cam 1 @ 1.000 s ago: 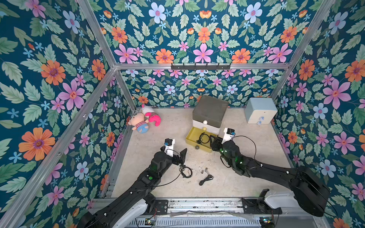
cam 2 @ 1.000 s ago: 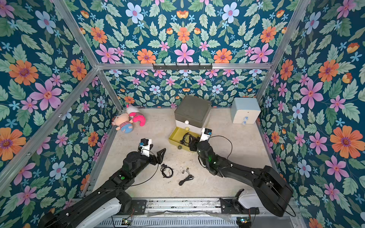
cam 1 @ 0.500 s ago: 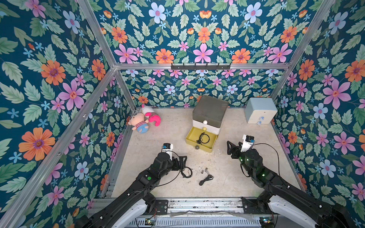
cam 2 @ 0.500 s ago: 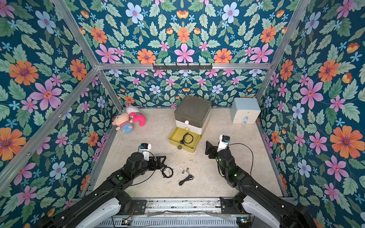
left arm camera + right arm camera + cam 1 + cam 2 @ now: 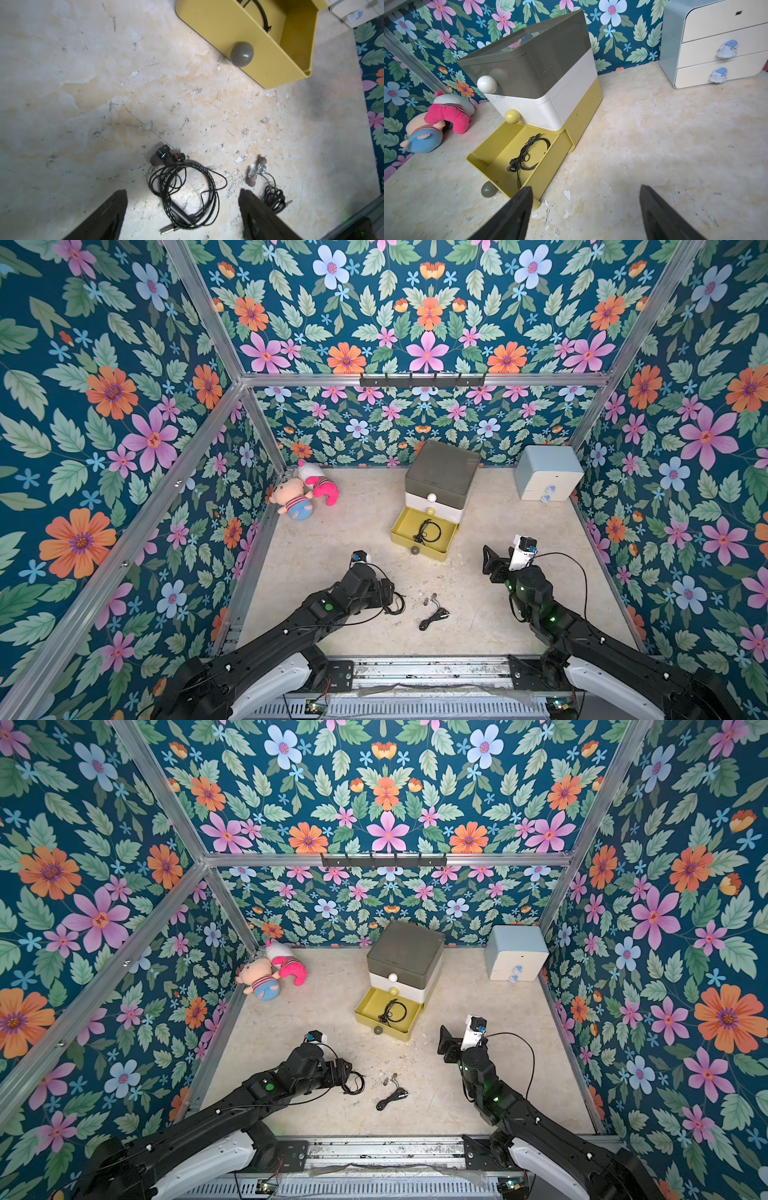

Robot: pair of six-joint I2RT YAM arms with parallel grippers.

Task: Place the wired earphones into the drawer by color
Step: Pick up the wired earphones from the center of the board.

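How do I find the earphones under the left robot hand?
Start at the grey, white and yellow three-tier drawer box and come forward to the left gripper. Between its open fingers lies a loose black coil of wired earphones. Its buds are black with blue and red rings, while the tighter bundle beside it has silver buds.

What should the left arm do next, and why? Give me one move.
Probably lower the left gripper and close the jaws on the black earphones: they lie on the table beneath its open jaws, and the open yellow drawer already holds a black pair.
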